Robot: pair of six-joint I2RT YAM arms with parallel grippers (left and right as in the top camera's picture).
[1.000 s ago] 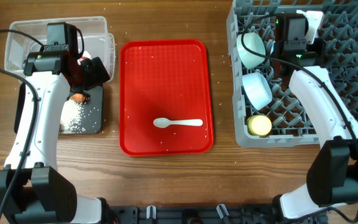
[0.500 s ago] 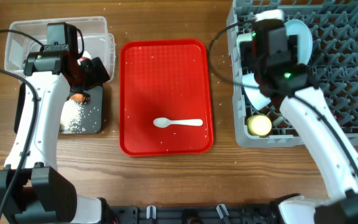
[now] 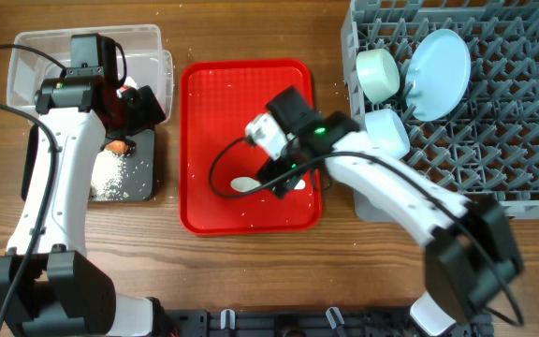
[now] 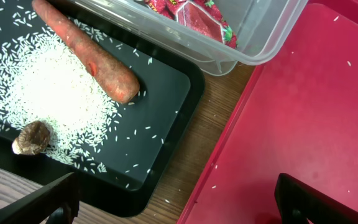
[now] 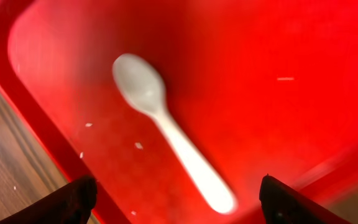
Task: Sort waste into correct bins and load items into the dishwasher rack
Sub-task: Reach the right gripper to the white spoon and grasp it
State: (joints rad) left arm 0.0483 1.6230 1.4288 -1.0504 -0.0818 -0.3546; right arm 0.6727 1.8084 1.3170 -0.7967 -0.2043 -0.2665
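The white spoon (image 3: 244,185) lies on the red serving tray (image 3: 213,112). My right gripper (image 3: 284,176) hovers low over its handle, open and empty. In the right wrist view the spoon (image 5: 166,134) runs between the spread fingers (image 5: 179,202). My left gripper (image 3: 143,108) is open and empty over the gap between the black tray (image 3: 144,180) and the red tray. The left wrist view shows the carrot (image 4: 89,56), rice (image 4: 48,93) and brown lump (image 4: 31,138) on the black tray. The snack wrapper (image 4: 191,12) is in the clear tub (image 3: 36,56).
The grey rack (image 3: 513,140) at the right holds the pale blue plate (image 3: 438,61) on edge, the green bowl (image 3: 377,73) and the blue bowl (image 3: 388,134). The yellow cup is hidden under my right arm. A few rice grains lie on the red tray and the table.
My right gripper has left the rack, where the plate now stands, and swung left and down over the spoon. The left arm has not moved.
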